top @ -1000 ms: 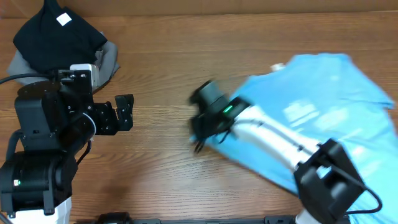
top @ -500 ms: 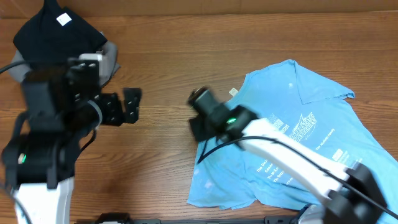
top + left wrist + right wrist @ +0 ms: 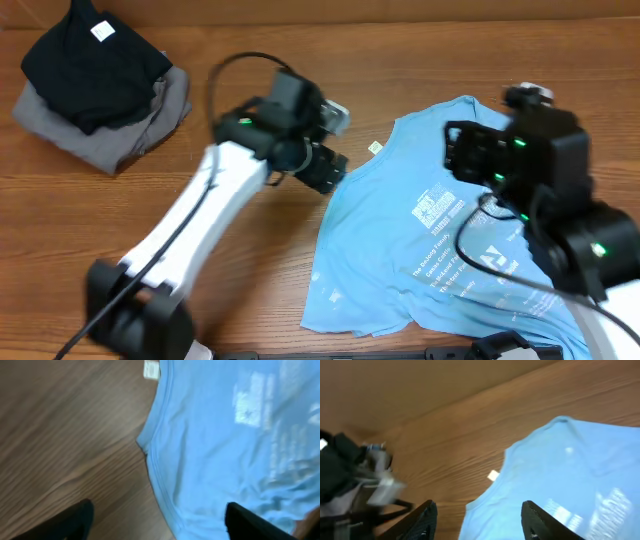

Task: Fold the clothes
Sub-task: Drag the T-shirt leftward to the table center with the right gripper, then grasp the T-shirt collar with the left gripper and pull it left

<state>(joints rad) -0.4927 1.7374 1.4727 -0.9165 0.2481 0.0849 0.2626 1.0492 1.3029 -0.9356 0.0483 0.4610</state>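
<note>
sky-blue t-shirt [image 3: 470, 250] spread open, print up, toward 4 o'clock on table [image 3: 250, 300]; no fold made, all folding left. left gripper [image 3: 160, 510] over its 9 o'clock edge, jaws apart, empty; right gripper [image 3: 479, 510] above its 12 o'clock part, jaws apart, empty.

The light sky-blue short-sleeved T-shirt [image 3: 385, 250] lies unfolded and spread mostly flat on the right half of the wooden table [image 3: 420, 60]. Its printed side faces up, and soft wrinkles run along its left edge and near corner. White lettering [image 3: 437, 210] runs in slanted lines across the middle of the fabric. A small white tag [image 3: 376, 149] pokes out onto the wood at the shirt's upper-left edge, and the shirt's right side is partly hidden from above.
</note>
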